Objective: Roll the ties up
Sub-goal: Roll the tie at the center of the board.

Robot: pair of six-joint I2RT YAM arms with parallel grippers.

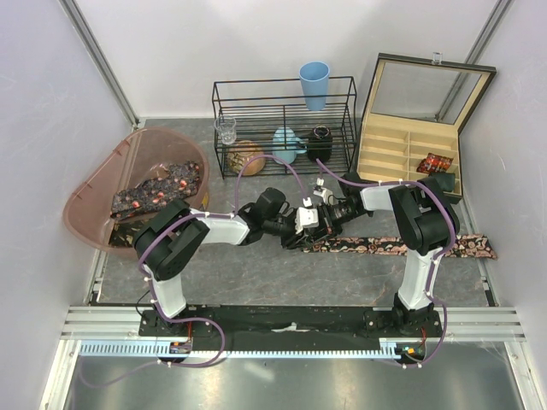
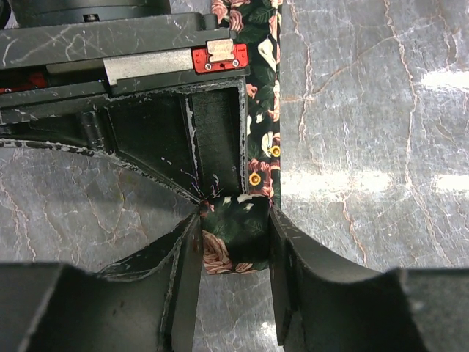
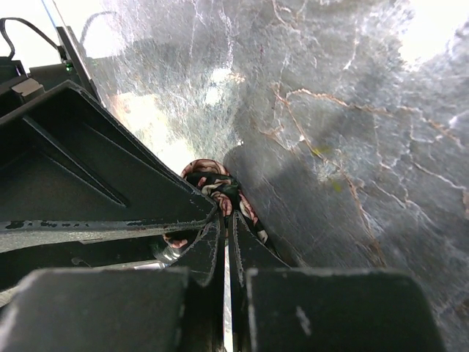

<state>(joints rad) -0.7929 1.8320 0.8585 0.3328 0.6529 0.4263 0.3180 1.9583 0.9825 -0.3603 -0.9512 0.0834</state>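
Early rolling: right hand [image 3: 226, 214], shut, is pinching the tie [image 1: 402, 246] end at table [image 1: 282, 273] centre, left hand [image 2: 234, 233] half-closed and clasping the starting coil, tail trailing toward 3 o'clock; next likely needing wrist turns.

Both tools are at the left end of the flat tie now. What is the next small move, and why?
Probably turn the right tool a little about its own axis to wind on more fabric. It is shut on the small coiled end of the tie, the left tool clasps that end from both sides, and most of the tie lies flat and unrolled on the table.
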